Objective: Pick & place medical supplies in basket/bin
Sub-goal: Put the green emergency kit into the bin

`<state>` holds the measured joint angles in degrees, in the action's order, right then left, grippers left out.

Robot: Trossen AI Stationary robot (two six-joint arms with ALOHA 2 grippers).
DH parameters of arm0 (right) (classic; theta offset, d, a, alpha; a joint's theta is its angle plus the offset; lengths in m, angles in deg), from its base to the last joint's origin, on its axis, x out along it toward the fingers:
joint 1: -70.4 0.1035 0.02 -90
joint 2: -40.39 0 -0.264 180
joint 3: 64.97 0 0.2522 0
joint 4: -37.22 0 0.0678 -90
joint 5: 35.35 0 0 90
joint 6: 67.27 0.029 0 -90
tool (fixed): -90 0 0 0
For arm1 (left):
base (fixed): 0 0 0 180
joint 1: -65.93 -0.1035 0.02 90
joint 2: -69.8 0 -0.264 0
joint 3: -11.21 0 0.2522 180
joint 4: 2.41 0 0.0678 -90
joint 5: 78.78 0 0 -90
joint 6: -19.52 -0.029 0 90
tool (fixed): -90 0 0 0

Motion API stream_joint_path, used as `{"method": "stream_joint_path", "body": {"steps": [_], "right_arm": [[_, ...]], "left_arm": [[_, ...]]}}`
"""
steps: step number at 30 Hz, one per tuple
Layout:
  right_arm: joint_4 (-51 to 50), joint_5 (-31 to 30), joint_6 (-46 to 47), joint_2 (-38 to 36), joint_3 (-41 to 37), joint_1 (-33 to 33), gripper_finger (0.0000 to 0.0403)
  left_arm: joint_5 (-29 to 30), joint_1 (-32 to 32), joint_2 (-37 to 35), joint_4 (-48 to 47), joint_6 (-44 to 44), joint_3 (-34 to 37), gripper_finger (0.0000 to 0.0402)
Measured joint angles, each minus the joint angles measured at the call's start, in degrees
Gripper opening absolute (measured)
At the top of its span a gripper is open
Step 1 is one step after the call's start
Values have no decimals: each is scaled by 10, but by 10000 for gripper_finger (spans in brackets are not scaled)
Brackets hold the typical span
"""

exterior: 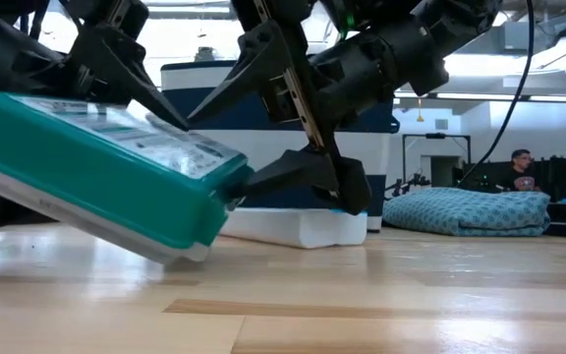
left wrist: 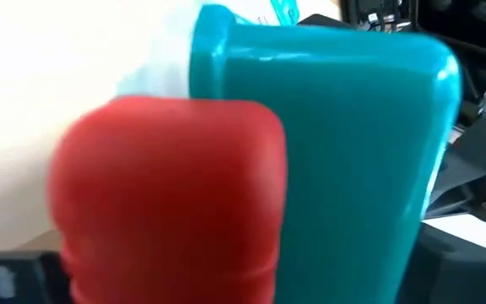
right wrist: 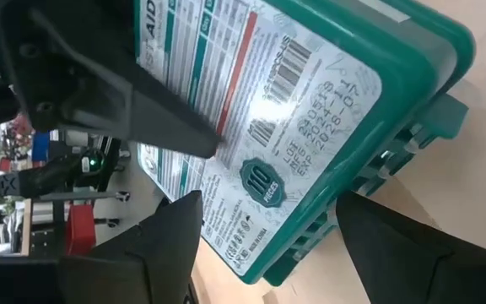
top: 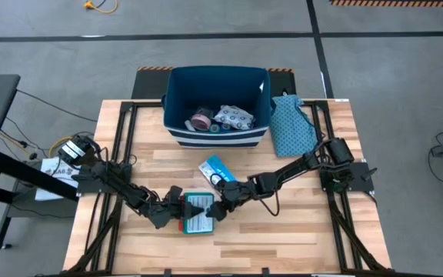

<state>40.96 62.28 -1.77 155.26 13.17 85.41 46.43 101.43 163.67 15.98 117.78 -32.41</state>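
A teal flat box [top: 198, 219] with a white printed label lies at the table's near middle, tilted in the low view [exterior: 96, 177]. A red part [left wrist: 167, 194] sits on its left edge. My left gripper [top: 181, 206] comes from the left and is closing on the box. My right gripper [top: 217, 206] comes from the right, open, its fingers astride the box's right end [right wrist: 310, 211]. A light-blue and white packet [top: 215, 168] lies flat behind the box. The navy bin [top: 177, 92] holds a pink roll [top: 201, 119], a white patterned pouch [top: 233, 115] and a small green roll [top: 215, 128]. My left gripper is closing on the teal box at its left end, coming level from the table's left. One finger [right wrist: 142, 105] lies across the label face; the other is hidden under the box. The box is tilted, left end raised, right lower edge [exterior: 180, 256] at the table. My right gripper is open. Its lower fingertip [exterior: 263, 182] meets the box's right end [exterior: 234, 187], slanting down from the right. The other finger [exterior: 254, 59] stands above the label face, apart from it.
A teal dotted cloth [top: 291, 127] lies right of the bin, at the table's far right. Bare wood is free along the near edge and on both sides of the box. A person sits in the room far behind the table [exterior: 519, 167].
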Motion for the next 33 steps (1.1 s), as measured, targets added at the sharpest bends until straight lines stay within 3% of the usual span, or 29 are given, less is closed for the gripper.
{"method": "stream_joint_path", "body": {"steps": [7, 14, 19, 26, 33], "right_arm": [[-3, 26, -26, -1, 0, -1, 266], [3, 157, -25, -11, 0, -5, 266], [8, 184, -2, -41, 0, 1, 266], [6, 166, 7, -114, 0, 15, 266], [-2, 24, -34, -200, 0, 41, 266]], "left_arm": [[-24, 1, 0, -20, 17, 0, 186], [-46, 2, 0, -15, -2, 0, 185], [-64, 2, -3, 1, -24, 0, 185], [-68, 2, -59, 20, -116, 0, 185], [-34, -3, -177, 13, -247, 0, 185]]}}
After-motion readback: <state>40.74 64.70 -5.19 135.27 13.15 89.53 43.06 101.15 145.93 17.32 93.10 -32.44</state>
